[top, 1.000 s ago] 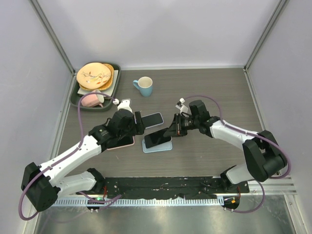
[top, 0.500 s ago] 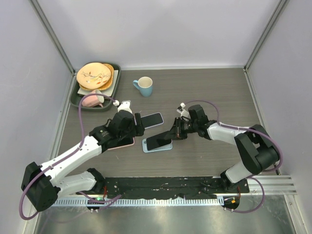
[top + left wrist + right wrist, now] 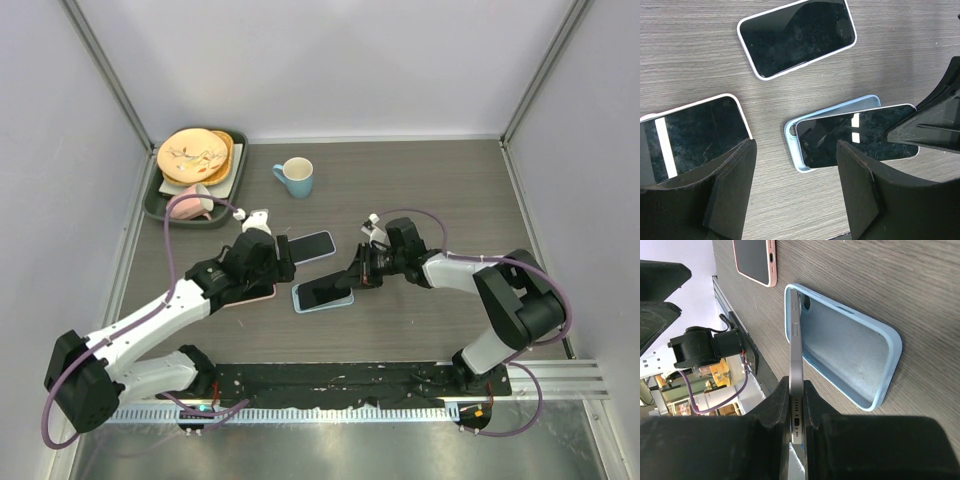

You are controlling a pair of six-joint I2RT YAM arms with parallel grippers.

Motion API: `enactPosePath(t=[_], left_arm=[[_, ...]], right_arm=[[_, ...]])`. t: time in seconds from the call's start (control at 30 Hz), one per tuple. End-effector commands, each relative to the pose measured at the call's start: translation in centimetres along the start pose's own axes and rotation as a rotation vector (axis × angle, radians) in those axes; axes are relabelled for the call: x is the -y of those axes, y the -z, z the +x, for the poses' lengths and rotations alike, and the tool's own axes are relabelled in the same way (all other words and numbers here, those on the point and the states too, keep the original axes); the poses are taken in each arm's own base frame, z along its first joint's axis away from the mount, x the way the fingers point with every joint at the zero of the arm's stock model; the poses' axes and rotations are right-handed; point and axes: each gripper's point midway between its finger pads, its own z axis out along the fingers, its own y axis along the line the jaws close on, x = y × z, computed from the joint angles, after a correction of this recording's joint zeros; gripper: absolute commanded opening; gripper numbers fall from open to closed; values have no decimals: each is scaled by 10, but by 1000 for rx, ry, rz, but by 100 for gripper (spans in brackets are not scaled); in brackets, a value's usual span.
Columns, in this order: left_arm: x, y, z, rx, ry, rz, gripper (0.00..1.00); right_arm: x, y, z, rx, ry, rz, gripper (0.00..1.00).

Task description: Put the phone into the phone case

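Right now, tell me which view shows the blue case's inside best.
Right wrist: the blue case shows its bare inner floor beside the edge-on phone. Left wrist and top external show only its rim under the phone.

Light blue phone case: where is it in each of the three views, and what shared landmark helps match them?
Top external: the light blue case lies mid-picture, mostly hidden under the phone.
Left wrist: lower centre, rim showing around the phone.
Right wrist: centre, its inside open to view.
Shared landmark: the phone, pinched by the right gripper and tilted over the case.
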Motion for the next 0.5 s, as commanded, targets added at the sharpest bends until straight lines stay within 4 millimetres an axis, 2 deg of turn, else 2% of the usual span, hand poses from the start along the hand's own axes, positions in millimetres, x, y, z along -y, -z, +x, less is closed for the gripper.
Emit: enactPosePath(t=[0.0, 0.27, 0.47], left_arm=[[1, -6, -1, 9, 14, -2, 69], [4, -13, 7, -21, 18, 9, 69], [5, -18, 13, -48, 19, 15, 69]], right_arm=[[16, -8, 9, -16, -1, 29, 1], [56, -24, 23, -73, -14, 122, 1], [72, -26, 24, -81, 3, 187, 1]])
